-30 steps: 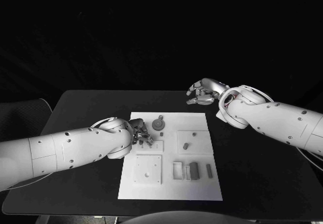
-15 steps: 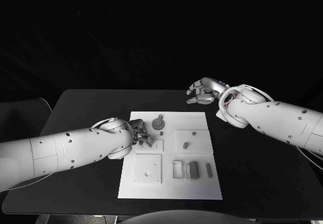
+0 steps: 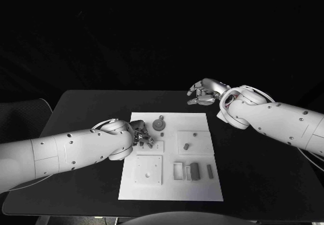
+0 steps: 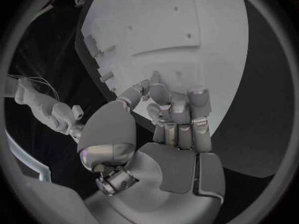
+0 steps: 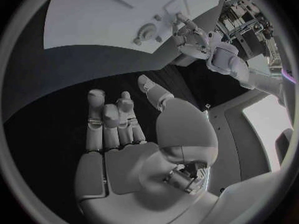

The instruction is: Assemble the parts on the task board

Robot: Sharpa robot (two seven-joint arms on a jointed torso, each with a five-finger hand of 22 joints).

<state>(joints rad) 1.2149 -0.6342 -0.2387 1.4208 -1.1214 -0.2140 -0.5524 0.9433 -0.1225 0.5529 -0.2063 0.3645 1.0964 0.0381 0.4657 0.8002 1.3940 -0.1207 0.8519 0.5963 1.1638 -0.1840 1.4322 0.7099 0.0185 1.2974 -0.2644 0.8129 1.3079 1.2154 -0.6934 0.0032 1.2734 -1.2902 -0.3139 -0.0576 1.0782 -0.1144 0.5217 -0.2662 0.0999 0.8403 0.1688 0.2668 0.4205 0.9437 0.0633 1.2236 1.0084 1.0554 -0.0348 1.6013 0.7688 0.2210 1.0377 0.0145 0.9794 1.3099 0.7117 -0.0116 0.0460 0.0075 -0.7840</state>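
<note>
Nearest you on the black counter (image 3: pixel 81 187) lies the task board (image 3: pixel 172 190), a white plate reaching away from the robot toward the middle of the counter. On its near half you see a raised square block (image 3: pixel 148 169) at the left and, to its right, two white open trays, a thick dark grey block and a slim grey bar lying side by side. Further along, a second square block (image 3: pixel 194 141) carries two small parts. At the board's left edge your left hand (image 3: pixel 140 134) is down over a small block, fingers curled together with their tips above the board; the left wrist view shows something small between the fingertips (image 4: pixel 163 107), but you cannot tell whether it is gripped. Just beyond that hand sits a round disc part (image 3: pixel 158 124) near the board's far edge. Farthest off, your right hand (image 3: pixel 205 93) hangs above the bare counter past the board's far right corner, fingers loosely apart and holding nothing.
</note>
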